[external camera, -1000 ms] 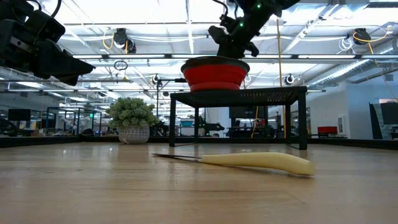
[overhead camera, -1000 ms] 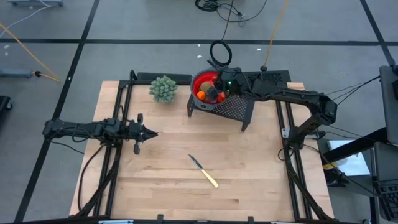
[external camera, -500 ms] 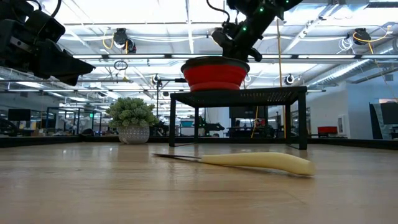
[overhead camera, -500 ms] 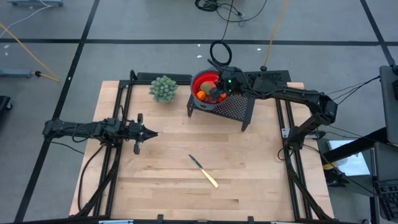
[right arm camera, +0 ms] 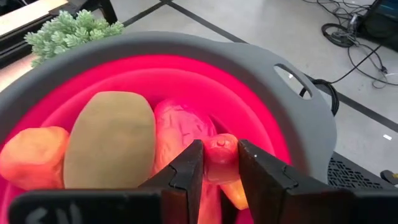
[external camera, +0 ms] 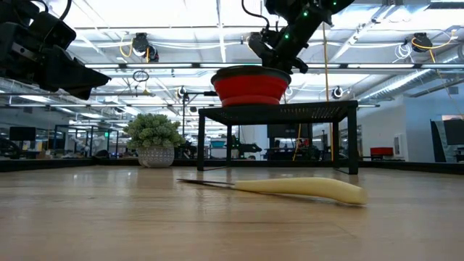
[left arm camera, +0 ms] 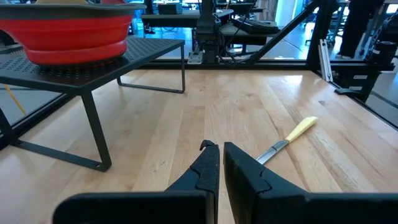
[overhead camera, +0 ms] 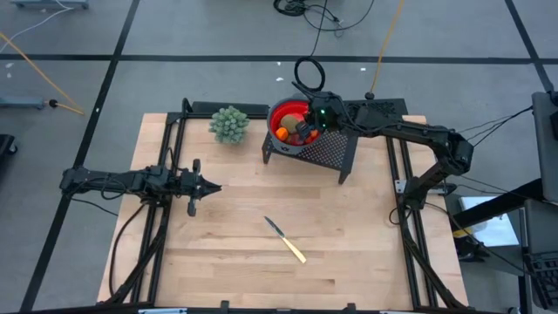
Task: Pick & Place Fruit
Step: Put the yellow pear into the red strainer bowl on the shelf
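The red bowl with a grey rim (overhead camera: 275,112) stands on a black mesh stand (overhead camera: 330,153) at the table's far side. Fruit lies in it: a brown kiwi-like oval (right arm camera: 112,140), an orange piece (right arm camera: 31,158) and a pink-red piece (right arm camera: 177,121). My right gripper (right arm camera: 221,160) reaches into the bowl from the right, slanting down, and is shut on a small red fruit piece (right arm camera: 220,150). My left gripper (overhead camera: 216,186) waits shut over the table's left part, holding nothing. My right gripper pinches the small red fruit piece (right arm camera: 220,147) between its two fingers (right arm camera: 186,168), coming from the table's right and slanting down into the bowl. The piece sits just above the other fruit. I cannot tell whether it still touches them.
A knife with a pale handle (overhead camera: 286,239) lies flat on the wood near the table's middle. A small green plant in a pot (overhead camera: 229,124) stands left of the stand. Black rails run along both sides of the table.
My right gripper has tipped a little and shifted slightly toward the table's right over the bowl, keeping its hold on the red piece. The bowl and the other fruit have stayed put.
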Tool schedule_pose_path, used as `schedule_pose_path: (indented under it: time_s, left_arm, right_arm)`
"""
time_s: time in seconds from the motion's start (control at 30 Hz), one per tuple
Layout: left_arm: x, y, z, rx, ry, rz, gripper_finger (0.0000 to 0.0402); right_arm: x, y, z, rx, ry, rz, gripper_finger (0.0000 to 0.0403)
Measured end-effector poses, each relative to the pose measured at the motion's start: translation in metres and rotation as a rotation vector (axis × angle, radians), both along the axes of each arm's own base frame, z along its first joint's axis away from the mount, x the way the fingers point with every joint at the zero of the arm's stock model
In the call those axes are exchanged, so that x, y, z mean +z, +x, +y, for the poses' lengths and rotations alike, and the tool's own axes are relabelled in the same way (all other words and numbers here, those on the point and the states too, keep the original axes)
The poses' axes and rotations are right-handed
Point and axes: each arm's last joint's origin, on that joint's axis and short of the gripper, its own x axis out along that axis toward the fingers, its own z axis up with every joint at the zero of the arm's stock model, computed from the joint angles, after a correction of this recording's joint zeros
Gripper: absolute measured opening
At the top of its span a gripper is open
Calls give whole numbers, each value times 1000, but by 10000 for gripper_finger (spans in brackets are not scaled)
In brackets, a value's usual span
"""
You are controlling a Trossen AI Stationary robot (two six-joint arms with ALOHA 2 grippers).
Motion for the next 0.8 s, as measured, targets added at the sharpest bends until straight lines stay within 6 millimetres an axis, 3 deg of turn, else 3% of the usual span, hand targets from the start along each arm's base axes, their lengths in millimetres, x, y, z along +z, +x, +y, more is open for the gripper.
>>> schedule_pose_path:
  time_s: [0.8]
  left_arm:
    - [0, 0, 0, 3, -21, -2, 26]
  right_arm:
    - [0, 1, 1, 39, 24, -8, 91]
